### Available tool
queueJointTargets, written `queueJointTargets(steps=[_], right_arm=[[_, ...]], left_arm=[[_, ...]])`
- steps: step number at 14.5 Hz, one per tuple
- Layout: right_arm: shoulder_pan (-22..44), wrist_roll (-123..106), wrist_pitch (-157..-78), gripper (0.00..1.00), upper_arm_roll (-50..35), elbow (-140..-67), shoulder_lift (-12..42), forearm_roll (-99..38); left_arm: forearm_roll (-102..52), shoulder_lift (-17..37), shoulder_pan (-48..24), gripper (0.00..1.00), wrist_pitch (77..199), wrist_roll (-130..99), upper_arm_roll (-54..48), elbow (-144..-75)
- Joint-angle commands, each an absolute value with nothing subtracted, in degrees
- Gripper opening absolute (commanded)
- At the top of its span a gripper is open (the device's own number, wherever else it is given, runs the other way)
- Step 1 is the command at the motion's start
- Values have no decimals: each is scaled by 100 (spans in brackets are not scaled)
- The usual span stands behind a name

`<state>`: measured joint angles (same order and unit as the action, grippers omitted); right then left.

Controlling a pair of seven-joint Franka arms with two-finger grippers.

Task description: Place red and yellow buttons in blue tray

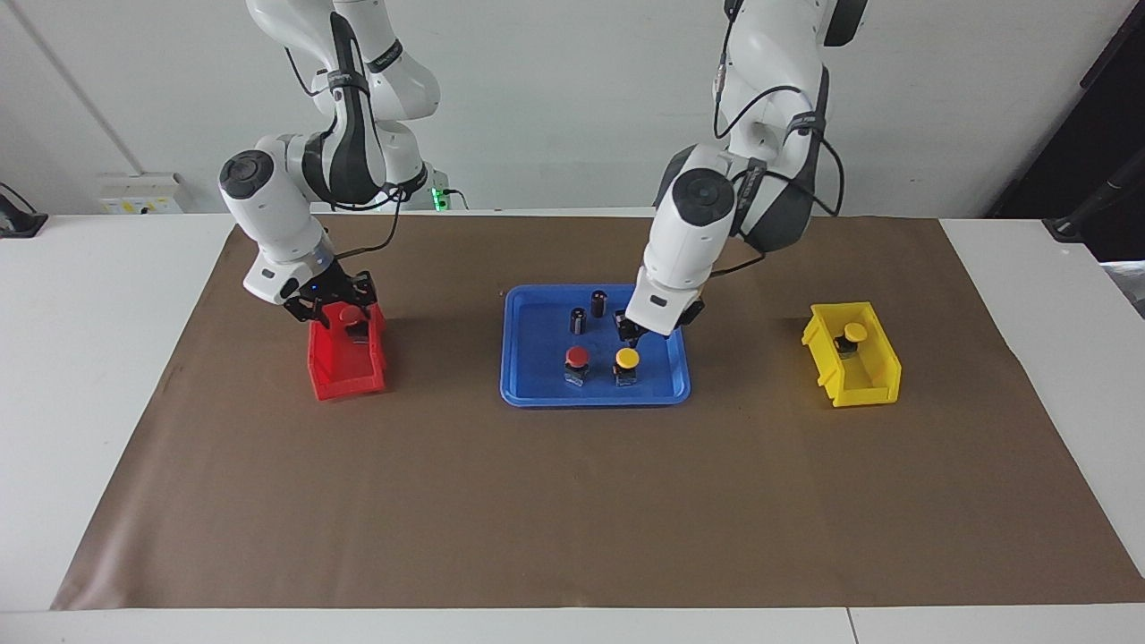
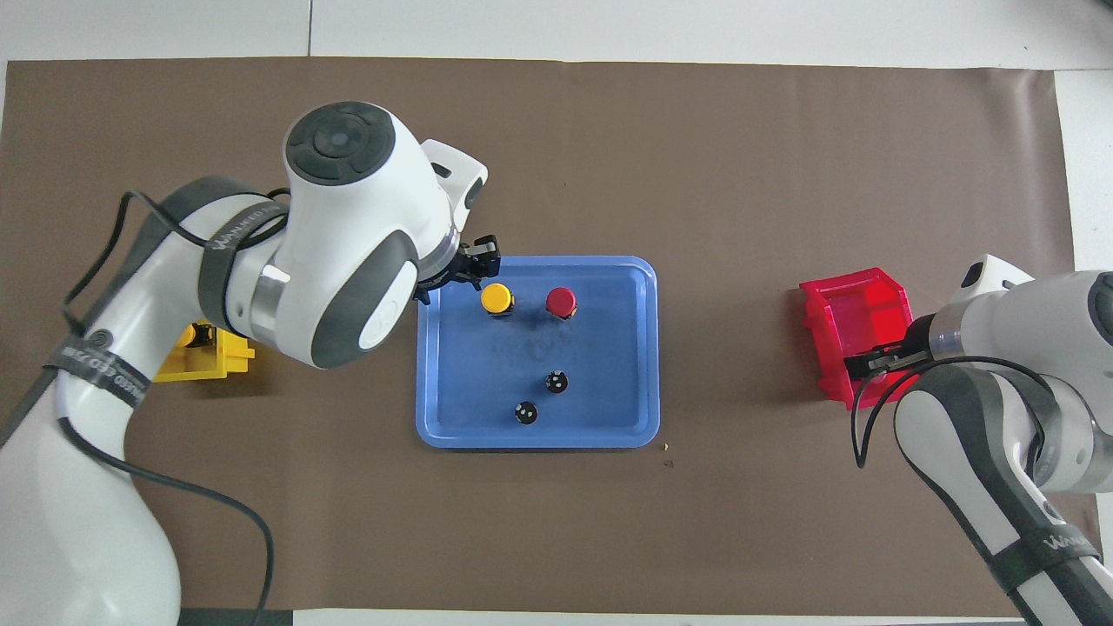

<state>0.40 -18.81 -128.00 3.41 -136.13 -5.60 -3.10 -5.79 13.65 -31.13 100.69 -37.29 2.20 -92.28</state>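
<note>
The blue tray (image 1: 537,358) lies mid-table and holds one red button (image 1: 577,358) and one yellow button (image 1: 627,360) side by side, farther from the robots than two dark cylinders (image 1: 589,311). My left gripper (image 1: 629,334) is open and empty, high above the tray's edge, near the yellow button (image 2: 496,298). My right gripper (image 1: 343,314) is down in the red bin (image 1: 349,371), at a second red button (image 1: 354,315). A second yellow button (image 1: 855,333) sits in the yellow bin (image 1: 854,371). The overhead view shows the tray (image 2: 609,382) and the red button (image 2: 561,302).
The red bin (image 2: 861,317) stands toward the right arm's end of the brown mat and the yellow bin (image 2: 204,361) toward the left arm's end, partly under the left arm in the overhead view. The two dark cylinders (image 2: 541,396) stand upright in the tray.
</note>
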Motion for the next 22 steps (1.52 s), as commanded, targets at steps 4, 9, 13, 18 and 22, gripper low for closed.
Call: queueJointTargets(steps=[4, 9, 13, 18, 22], right_arm=[[-26, -1775, -12753, 70, 299, -13693, -624, -272], [-26, -1758, -12840, 70, 299, -13790, -650, -272], [-18, -1758, -12876, 67, 299, -13843, -659, -272], [-70, -1828, -12990, 58, 299, -13974, -712, -272], [-70, -1811, -13025, 49, 299, -14010, -712, -272]], left_arm=[[-598, 229, -1428, 100, 9299, -1552, 255, -9571], [44, 114, -599, 67, 9992, -527, 255, -10221], [88, 220, -203, 66, 11148, -143, 255, -11062], [88, 220, -44, 67, 11584, 0, 255, -11539], [88, 220, -44, 69, 11768, 70, 255, -11961]])
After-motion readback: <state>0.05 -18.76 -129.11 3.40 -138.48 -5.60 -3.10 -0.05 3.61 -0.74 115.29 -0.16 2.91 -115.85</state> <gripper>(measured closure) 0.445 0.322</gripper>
